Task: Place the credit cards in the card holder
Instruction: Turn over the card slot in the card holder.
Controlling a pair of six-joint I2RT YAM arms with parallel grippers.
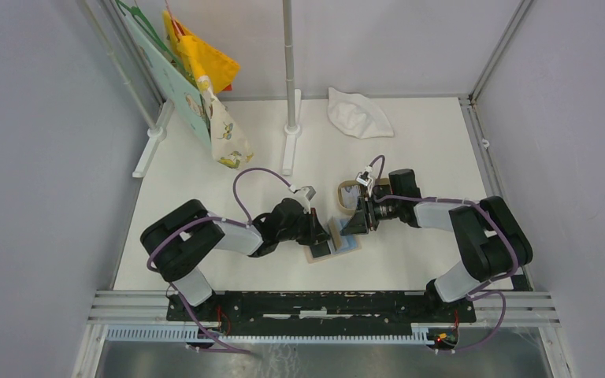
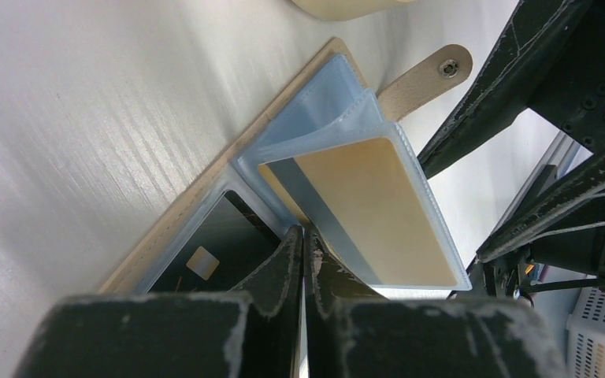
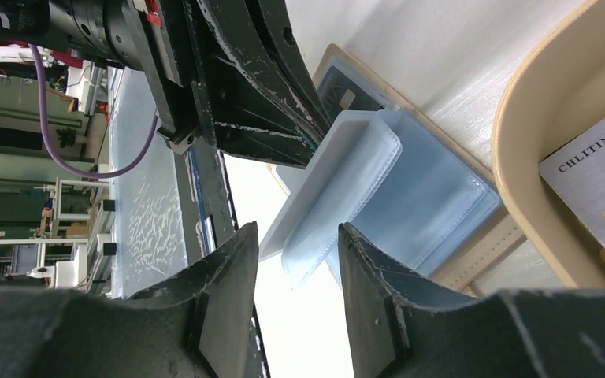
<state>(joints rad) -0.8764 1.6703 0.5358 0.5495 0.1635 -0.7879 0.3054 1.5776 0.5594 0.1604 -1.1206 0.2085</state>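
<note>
A beige card holder [image 1: 347, 242] lies open near the middle of the table's [image 1: 410, 157] front edge, its snap strap [image 2: 433, 75] spread flat. A black card [image 2: 213, 252] sits in a flat, clear pale blue sleeve. An orange card [image 2: 378, 213] fills a raised sleeve. A grey-white card [image 3: 599, 181] lies in a tan tray [image 3: 536, 118] beside the holder.

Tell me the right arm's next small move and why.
Probably back the right gripper off the raised sleeve and toward the tray: the orange card and black card already sit in the card holder, which the shut left gripper seems to pin, while a grey-white card lies in the tray.
</note>
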